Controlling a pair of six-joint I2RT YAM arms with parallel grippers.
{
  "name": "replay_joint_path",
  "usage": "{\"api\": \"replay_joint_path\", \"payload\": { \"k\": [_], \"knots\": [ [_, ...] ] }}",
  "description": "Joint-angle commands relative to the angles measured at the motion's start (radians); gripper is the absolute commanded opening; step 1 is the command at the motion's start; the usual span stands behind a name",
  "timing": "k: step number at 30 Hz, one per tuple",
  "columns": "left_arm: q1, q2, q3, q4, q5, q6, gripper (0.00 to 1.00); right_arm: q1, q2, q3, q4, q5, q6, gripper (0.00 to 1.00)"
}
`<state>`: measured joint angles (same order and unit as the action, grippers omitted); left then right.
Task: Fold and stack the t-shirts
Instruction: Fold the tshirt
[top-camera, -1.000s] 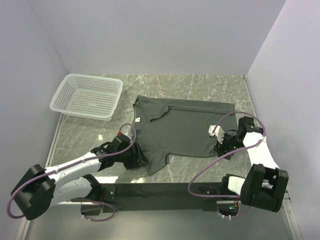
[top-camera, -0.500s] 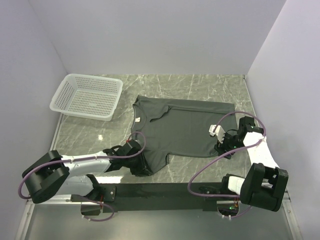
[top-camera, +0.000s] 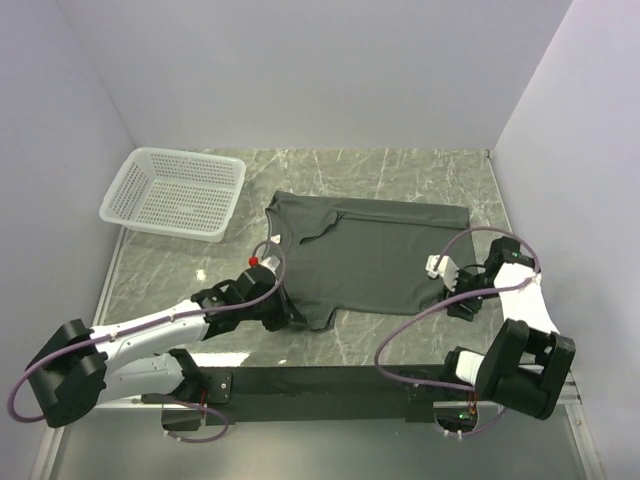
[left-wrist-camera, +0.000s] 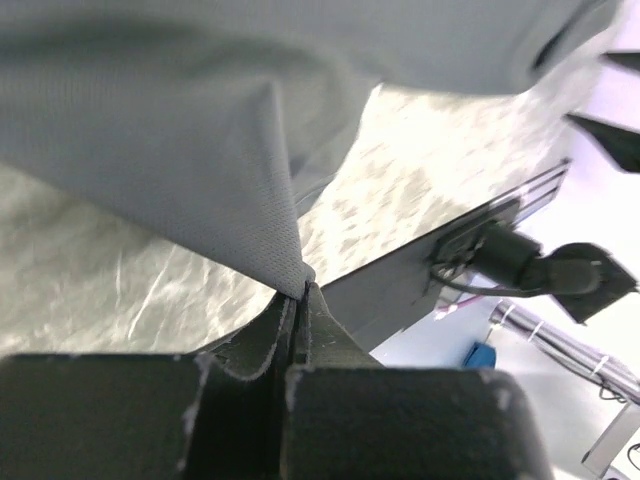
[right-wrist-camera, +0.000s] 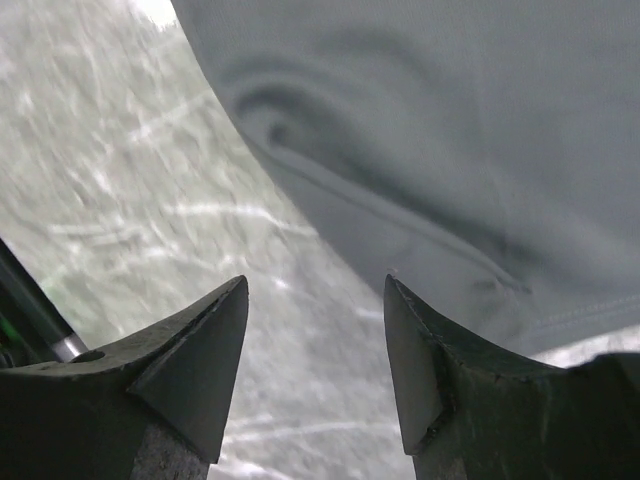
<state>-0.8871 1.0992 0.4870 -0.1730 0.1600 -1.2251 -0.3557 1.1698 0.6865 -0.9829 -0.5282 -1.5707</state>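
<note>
Your left gripper (left-wrist-camera: 300, 290) is pinched tight on a fold of the t-shirt (top-camera: 370, 250) at its near-left edge, your right gripper (right-wrist-camera: 315, 340) stands wide apart beside its right edge, and the t-shirt lies spread on the table (top-camera: 400, 175).

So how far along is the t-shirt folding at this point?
Barely started. No finished fold shows: the t-shirt lies mostly spread on the table. In hand: the left gripper is shut on a pinch of its near edge. The right gripper is open beside the hem, gripping nothing. Left: the folds and stacking.
</note>
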Motion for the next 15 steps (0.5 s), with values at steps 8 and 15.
{"api": "replay_joint_path", "payload": {
  "k": [8, 15],
  "knots": [
    [0.112, -0.090, 0.021, 0.004, 0.018, 0.107, 0.01, -0.097, 0.168, 0.209, -0.117, -0.044, -0.159, 0.63],
    [0.139, -0.084, -0.007, 0.049, 0.072, 0.118, 0.01, -0.098, 0.255, 0.260, -0.192, -0.029, -0.339, 0.70]
  ]
}}
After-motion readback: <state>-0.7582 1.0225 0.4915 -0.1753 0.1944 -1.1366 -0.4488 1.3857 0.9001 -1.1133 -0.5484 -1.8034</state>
